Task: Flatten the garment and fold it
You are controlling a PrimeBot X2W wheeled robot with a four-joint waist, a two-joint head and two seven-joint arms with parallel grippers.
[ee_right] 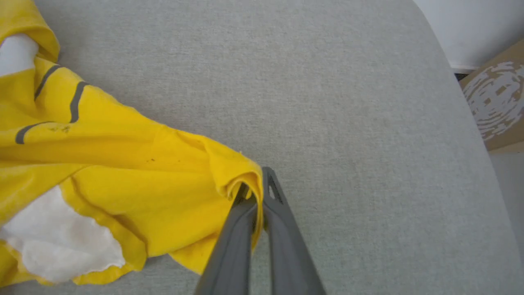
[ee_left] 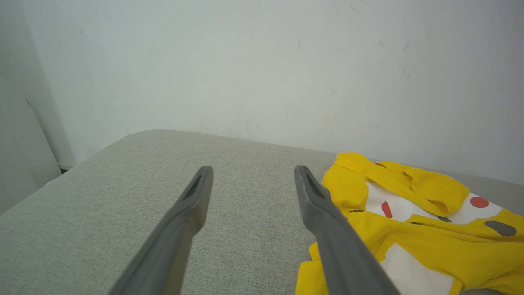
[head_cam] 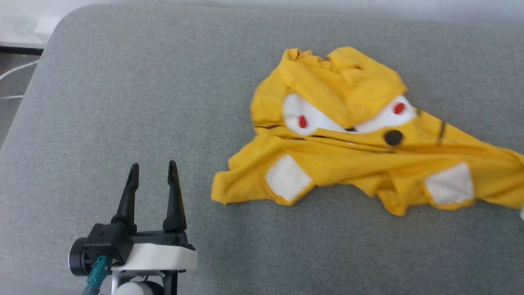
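- One garment (head_cam: 352, 164): a bright yellow T-shirt, crumpled, lying on the right half of the grey fabric surface (head_cam: 123, 82) and running off the right edge of the head view.
- On it I count four white patches (head_cam: 288, 178), two upper and two lower. There are two red marks (head_cam: 303, 121), one in each upper patch, one round black dot (head_cam: 393, 137) and several thin dark lines.
- Two hands. The left hand (head_cam: 153, 164) stands at the lower left of the head view with its two dark fingers spread apart and nothing between them. It is near the shirt's left corner but clear of it.
- The right hand (ee_right: 257, 184) has its fingers pressed together on a rolled yellow edge of the garment.
- Around: a pale wall (ee_left: 262, 61) rises behind the surface. A brown cardboard box (ee_right: 499, 106) sits past the rounded corner, and a light cable (head_cam: 16, 69) lies on the floor at the left.
- Nothing lies between the left hand and the shirt.
- The head view gives most of the spread of the shirt.
- The left wrist view looks along the parted fingers (ee_left: 196, 205) to the wall, with the shirt (ee_left: 430, 229) to their right.
- The right wrist view gives the pinch itself, and the cloth (ee_right: 123, 164) stretching away to its left.
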